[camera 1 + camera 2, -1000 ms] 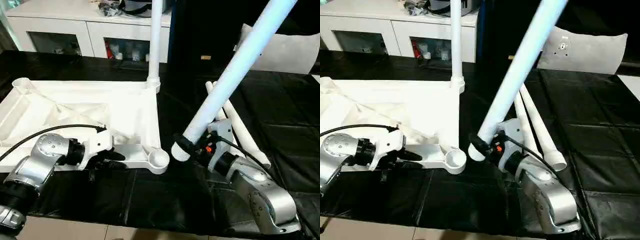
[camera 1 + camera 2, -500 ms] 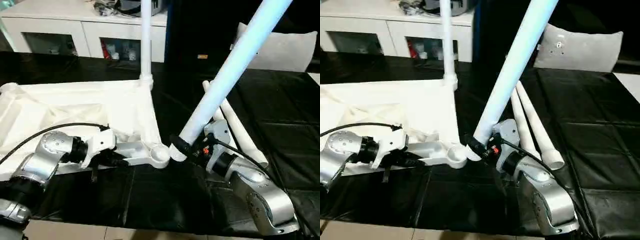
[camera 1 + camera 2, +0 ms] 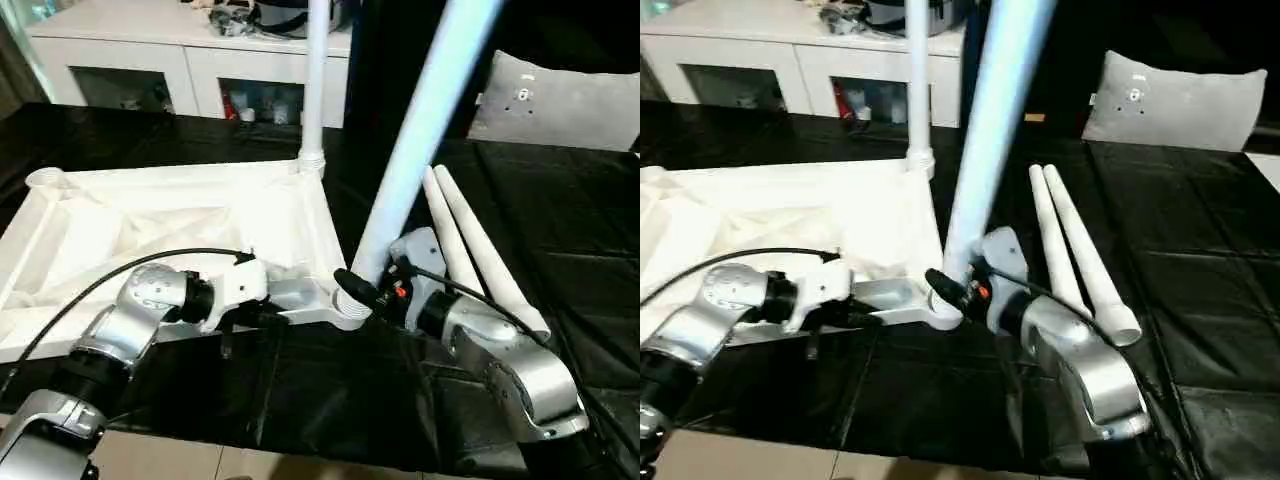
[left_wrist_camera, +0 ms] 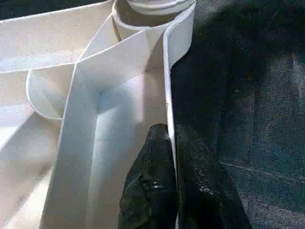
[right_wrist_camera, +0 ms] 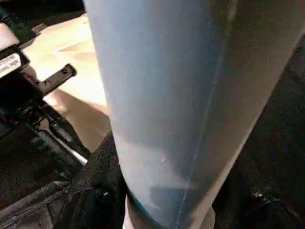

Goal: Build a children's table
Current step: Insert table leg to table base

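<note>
The children's table top [image 3: 150, 215] lies upside down on the left, ribs showing. One leg [image 3: 315, 80] stands upright in its far right corner socket. My right gripper [image 3: 365, 290] is shut on a second leg [image 3: 410, 150], which rises steeply; its lower end meets the near right corner socket [image 3: 345, 312]. My left gripper [image 4: 172, 143] is shut on the top's near rim [image 4: 167, 95], one finger [image 4: 152, 181] inside and one outside, just short of that socket [image 4: 147, 12]. Two loose legs [image 3: 470, 250] lie side by side to the right.
A black cover [image 3: 570, 230] spreads over the work surface, whose front edge [image 3: 300, 458] is close to me. A white cabinet [image 3: 180, 60] stands behind, and a grey-white cushion [image 3: 560, 100] leans at the back right.
The held leg has swung more upright and its lower end has moved left onto the near right corner socket. My left gripper has closed on the rim. The camera has also shifted.
</note>
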`<state>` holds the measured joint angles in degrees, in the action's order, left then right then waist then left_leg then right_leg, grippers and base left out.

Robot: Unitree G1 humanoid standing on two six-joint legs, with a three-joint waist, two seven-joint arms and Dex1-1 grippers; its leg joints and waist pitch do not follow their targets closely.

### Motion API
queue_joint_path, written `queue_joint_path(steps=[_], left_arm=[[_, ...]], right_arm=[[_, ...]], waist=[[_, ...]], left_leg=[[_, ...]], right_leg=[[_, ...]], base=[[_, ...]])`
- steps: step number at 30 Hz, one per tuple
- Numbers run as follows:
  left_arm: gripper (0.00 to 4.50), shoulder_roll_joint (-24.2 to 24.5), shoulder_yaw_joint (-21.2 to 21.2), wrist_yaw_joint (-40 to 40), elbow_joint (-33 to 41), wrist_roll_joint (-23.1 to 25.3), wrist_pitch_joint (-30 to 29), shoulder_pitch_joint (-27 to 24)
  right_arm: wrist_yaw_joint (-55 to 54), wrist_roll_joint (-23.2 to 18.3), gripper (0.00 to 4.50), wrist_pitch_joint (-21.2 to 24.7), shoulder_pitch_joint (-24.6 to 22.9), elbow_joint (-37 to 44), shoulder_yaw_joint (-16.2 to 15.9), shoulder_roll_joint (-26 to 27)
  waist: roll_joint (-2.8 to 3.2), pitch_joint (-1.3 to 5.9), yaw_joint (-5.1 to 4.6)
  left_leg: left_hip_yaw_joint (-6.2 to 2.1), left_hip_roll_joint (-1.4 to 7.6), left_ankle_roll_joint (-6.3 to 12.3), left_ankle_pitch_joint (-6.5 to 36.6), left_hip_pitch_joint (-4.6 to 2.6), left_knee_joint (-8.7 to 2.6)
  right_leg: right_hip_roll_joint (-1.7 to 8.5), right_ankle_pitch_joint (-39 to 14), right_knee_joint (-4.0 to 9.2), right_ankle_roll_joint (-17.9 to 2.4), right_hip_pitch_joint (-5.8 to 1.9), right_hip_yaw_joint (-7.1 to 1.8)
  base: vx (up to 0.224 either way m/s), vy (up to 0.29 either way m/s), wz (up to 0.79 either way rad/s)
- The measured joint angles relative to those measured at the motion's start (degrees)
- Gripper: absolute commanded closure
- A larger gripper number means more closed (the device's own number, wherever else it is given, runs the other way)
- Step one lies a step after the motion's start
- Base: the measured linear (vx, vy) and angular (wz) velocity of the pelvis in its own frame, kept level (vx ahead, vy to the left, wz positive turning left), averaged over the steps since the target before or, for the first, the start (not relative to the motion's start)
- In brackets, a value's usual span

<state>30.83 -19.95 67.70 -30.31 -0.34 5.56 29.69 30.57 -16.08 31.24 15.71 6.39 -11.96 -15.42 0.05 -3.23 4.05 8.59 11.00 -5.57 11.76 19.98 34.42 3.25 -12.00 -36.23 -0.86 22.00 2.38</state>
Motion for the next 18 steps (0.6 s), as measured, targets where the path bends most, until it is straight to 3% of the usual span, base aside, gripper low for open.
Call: queue_joint_path(steps=[7, 18], left_arm=[[4.50, 0.1, 0.4, 0.9, 0.1, 0.0, 0.1, -0.2], [4.50, 0.0, 0.8, 2.0, 0.2, 0.0, 0.0, -0.5]], right_arm=[[2.7, 0.2, 2.59, 1.0, 3.7, -3.1, -1.9, -0.1], [4.7, 0.1, 2.59, 1.8, 4.6, -4.4, -1.8, -0.5]], waist=[[-0.03, 0.02, -0.06], [-0.17, 0.16, -0.33]], left_leg=[[0.12, 0.02, 0.03, 0.0, 0.00, -0.03], [0.15, 0.02, 0.03, 0.0, -0.01, -0.04]], right_leg=[[0.04, 0.0, 0.00, 0.1, 0.02, -0.01], [0.04, 0.0, 0.01, 0.1, 0.02, -0.02]], base=[[0.000, 0.000, 0.00], [0.000, 0.000, 0.00]])
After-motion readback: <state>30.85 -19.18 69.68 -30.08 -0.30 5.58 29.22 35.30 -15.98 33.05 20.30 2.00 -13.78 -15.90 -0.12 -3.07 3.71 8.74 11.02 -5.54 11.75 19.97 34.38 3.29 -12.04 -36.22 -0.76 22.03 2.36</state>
